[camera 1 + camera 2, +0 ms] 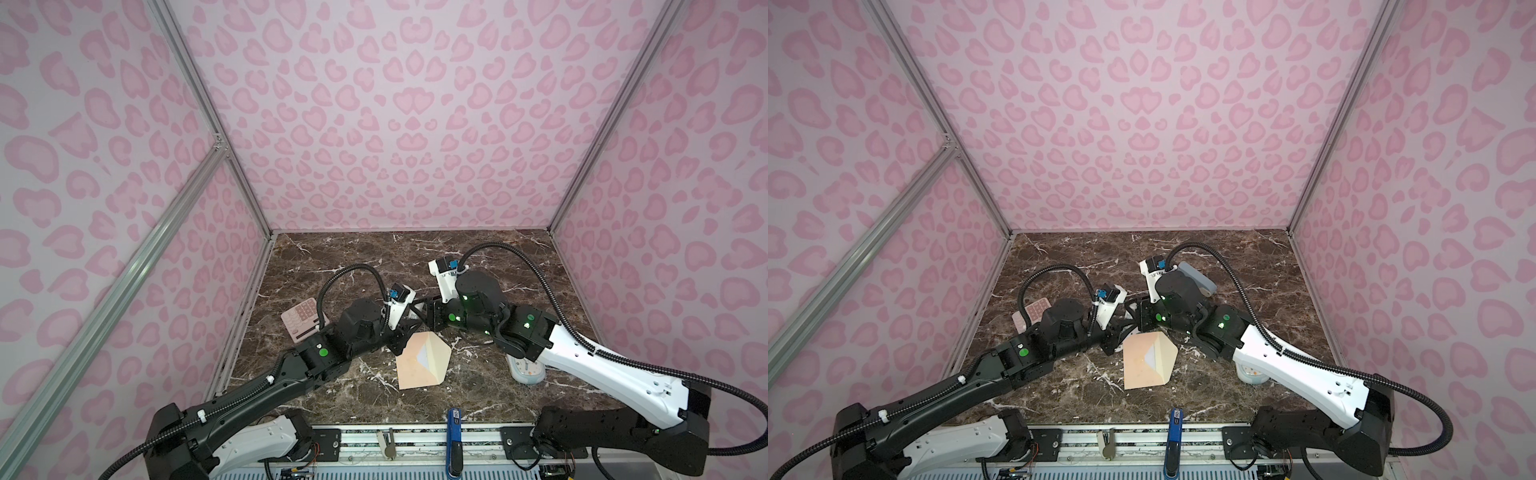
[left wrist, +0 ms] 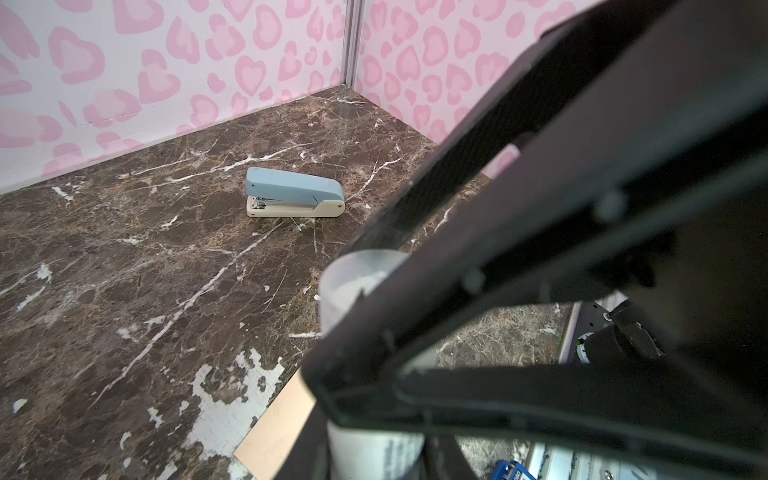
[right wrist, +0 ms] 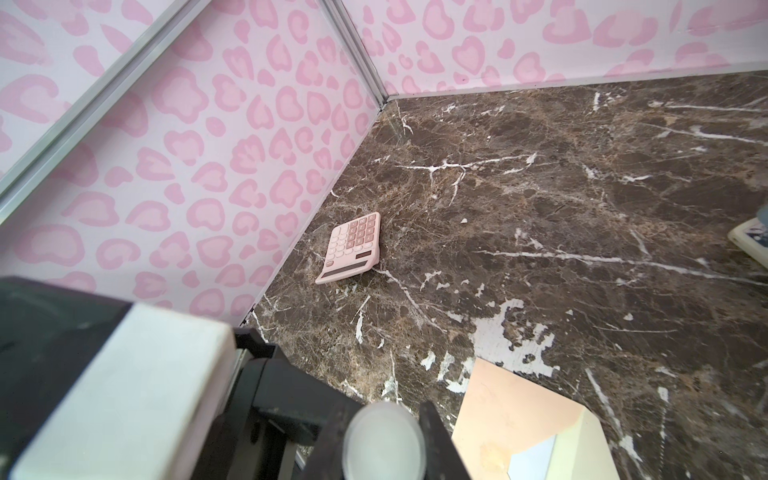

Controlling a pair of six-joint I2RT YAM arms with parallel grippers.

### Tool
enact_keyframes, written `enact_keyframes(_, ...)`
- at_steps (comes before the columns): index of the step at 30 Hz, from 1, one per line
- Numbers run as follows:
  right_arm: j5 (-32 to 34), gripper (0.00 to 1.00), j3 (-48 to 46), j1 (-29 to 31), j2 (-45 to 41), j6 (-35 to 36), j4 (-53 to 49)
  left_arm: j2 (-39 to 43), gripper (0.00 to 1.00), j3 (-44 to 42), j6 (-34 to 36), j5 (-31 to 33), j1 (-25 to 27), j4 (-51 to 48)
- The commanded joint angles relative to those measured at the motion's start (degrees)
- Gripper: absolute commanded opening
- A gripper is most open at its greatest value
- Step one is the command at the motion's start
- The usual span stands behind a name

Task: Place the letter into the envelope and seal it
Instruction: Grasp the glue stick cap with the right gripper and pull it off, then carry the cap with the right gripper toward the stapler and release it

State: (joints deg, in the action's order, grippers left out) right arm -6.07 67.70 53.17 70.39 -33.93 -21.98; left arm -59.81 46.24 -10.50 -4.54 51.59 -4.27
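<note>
Nearest the robot, the envelope lies flat on the marble table. In both top views its long axis runs roughly from 12 to 6 o'clock, and its cream flap is open toward 3 o'clock. The letter already sits in the pocket, with only a white wedge showing at the mouth.

Just past the envelope's 12 o'clock corner the two grippers meet nose to nose. The open flap therefore lies at about 5 o'clock from them, a shade nearer the right arm. The left gripper is clamped narrow on a white tube, probably a glue stick. The jaws of the right gripper closely flank the tube's round cap, but whether they pinch it cannot be told. Both forearms reach in high, with wrists turned toward each other.

Farther off, a pink calculator sits at 10 o'clock and a stapler at 1 o'clock.
</note>
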Motion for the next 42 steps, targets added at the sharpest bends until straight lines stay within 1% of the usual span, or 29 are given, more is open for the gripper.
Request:
enact_keyframes(1, 1.4, 0.26, -0.2, -0.5, -0.5, -0.1, 1.3, -0.1, 0.04, -0.6, 0.1, -0.1, 0.0, 1.3)
enact_keyframes(8, 0.7, 0.23, 0.7, -1.9, -0.3, 0.8, 0.6, -0.6, 0.04, -2.7, -0.2, -0.5, 0.0, 1.5)
enact_keyframes(15, 0.5, 0.22, 1.9, -3.3, 0.3, 1.9, -0.7, 0.3, 0.04, -4.2, -0.3, 0.7, 0.0, 1.7)
enact_keyframes(19, 1.9, 0.23, 2.4, -4.8, -0.1, 3.3, -2.6, 0.8, 0.04, -4.1, -0.3, 1.1, 0.0, 1.2)
enact_keyframes(22, 4.8, 0.23, 1.5, -6.6, -1.0, 4.9, -4.6, 1.4, 0.04, -3.8, -0.4, 1.1, 0.0, 0.9)
enact_keyframes(25, 8.3, 0.24, -1.7, -9.6, -2.0, 6.4, -5.5, 2.3, 0.04, -3.6, -0.4, 0.6, 0.0, 0.8)
enact_keyframes(30, 12.9, 0.24, -12.1, -16.0, -3.4, 6.3, -2.4, 2.5, 0.04, -3.5, -1.2, -0.8, 0.0, 1.7)
enact_keyframes(36, 18.8, 0.24, -25.0, -21.9, -3.8, 2.6, 4.7, 3.1, 0.04, -4.8, -3.0, -1.4, 0.4, 3.2)
enact_keyframes(39, 21.2, 0.24, -29.4, -23.8, -2.6, 1.2, 8.1, 3.8, 0.04, -5.3, -3.5, -1.2, 0.7, 3.7)
enact_keyframes(42, 22.4, 0.24, -31.3, -25.6, -0.1, -0.7, 9.8, 4.5, 0.04, -5.9, -4.1, -1.0, 1.0, 4.2)
